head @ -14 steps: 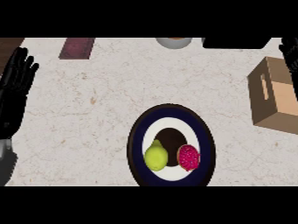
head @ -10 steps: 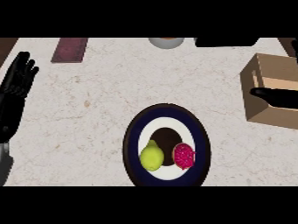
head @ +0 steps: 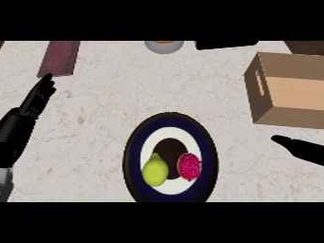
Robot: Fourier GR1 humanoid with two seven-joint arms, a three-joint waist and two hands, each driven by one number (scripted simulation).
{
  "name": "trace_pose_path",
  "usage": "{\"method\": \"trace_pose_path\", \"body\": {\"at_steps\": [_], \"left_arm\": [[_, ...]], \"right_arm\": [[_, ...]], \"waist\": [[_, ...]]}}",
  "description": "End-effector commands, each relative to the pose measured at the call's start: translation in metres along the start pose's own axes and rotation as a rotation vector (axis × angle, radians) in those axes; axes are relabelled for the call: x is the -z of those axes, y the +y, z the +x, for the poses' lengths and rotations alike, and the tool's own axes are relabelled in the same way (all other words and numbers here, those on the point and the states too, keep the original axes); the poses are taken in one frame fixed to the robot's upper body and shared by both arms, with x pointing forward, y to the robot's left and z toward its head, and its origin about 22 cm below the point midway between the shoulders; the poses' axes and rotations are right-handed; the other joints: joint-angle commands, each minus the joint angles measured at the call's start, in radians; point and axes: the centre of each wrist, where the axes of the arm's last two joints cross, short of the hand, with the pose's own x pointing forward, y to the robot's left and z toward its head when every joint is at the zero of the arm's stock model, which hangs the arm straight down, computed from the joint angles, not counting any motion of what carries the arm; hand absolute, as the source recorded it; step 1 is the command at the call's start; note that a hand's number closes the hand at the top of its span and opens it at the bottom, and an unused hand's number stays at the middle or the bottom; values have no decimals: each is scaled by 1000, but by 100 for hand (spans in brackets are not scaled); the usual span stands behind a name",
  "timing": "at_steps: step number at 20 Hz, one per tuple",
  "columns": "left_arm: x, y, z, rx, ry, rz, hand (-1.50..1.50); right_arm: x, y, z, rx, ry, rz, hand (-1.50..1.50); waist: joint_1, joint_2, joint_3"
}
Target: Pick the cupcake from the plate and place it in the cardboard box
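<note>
Right hand lowered from cardboard box toward plate, fingers straight, empty; left hand relaxed; cupcake pink, round.

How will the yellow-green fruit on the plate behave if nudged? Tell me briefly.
The yellow-green fruit looks rounded with a narrower top, so it would probably roll, curving rather than straight. It lies close beside the red item, so a nudge would likely knock that too. The dark rim of the plate may stop it.
</note>
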Motion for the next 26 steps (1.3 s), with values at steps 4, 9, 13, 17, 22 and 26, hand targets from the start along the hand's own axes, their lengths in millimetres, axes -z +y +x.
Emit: {"method": "trace_pose_path", "body": {"at_steps": [4, 9, 13, 17, 22, 26], "left_arm": [[0, -14, -11, 13, -31, -63, 0], [4, -16, -3, 4, -59, -105, 0], [14, -20, -5, 18, -84, -113, 0], [24, -34, 3, -9, -108, -161, 0], [26, -36, 1, -2, -87, -170, 0], [25, -35, -9, -3, -89, -154, 0]], "right_arm": [[-77, -9, 28, -256, -82, 117, -150], [-98, -18, 54, -468, 62, 275, -150], [-117, -10, 74, -592, 129, 427, -150], [-109, 16, 91, -659, 203, 496, -150], [-109, 36, 111, -777, 287, 538, -150], [-118, 67, 116, -776, 342, 588, -150]], "waist": [[36, 17, 1], [81, 25, -1], [108, 33, -2], [151, 40, 1], [152, 34, 1], [152, 35, -1]]}}
